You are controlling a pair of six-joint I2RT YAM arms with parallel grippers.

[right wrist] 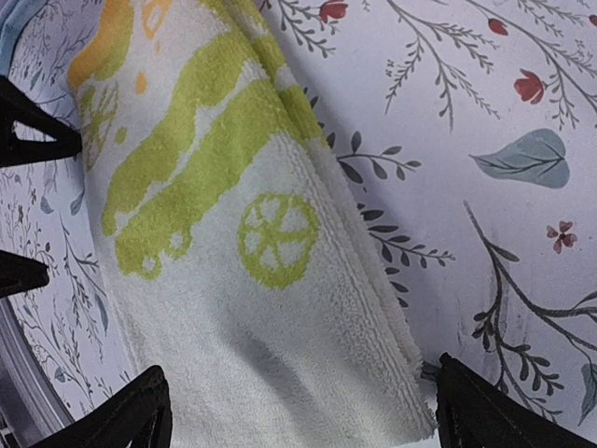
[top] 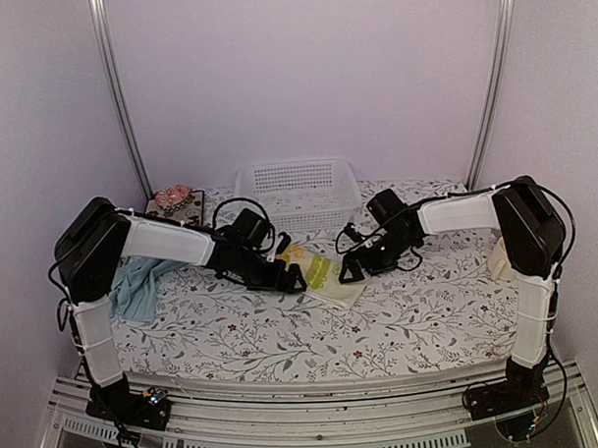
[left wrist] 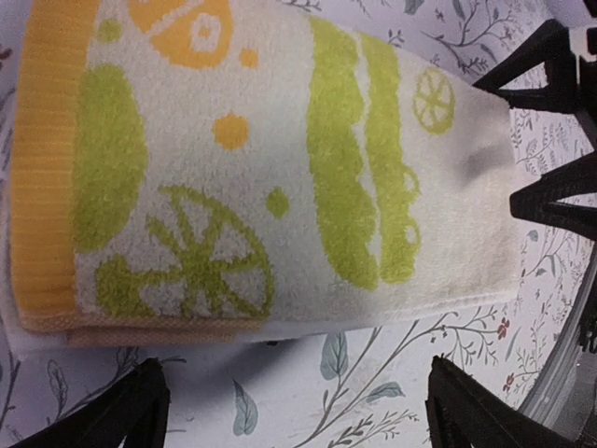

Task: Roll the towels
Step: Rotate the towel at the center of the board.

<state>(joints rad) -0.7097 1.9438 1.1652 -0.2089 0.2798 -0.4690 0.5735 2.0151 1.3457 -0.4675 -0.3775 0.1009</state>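
Yellow-green towel (top: pixel 318 272) lies between left claw (top: pixel 289 277) and right claw (top: pixel 352 270), both spread wide.

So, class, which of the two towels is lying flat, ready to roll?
The yellow-green printed towel, folded flat in the middle; the pale blue towel is bunched up at the far left.

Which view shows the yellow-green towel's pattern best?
Left wrist. The yellow-green towel fills that frame, folded flat, with its orange hem and citrus print clear. Right wrist shows most of its length, close up. Top external shows it small, the print barely legible.
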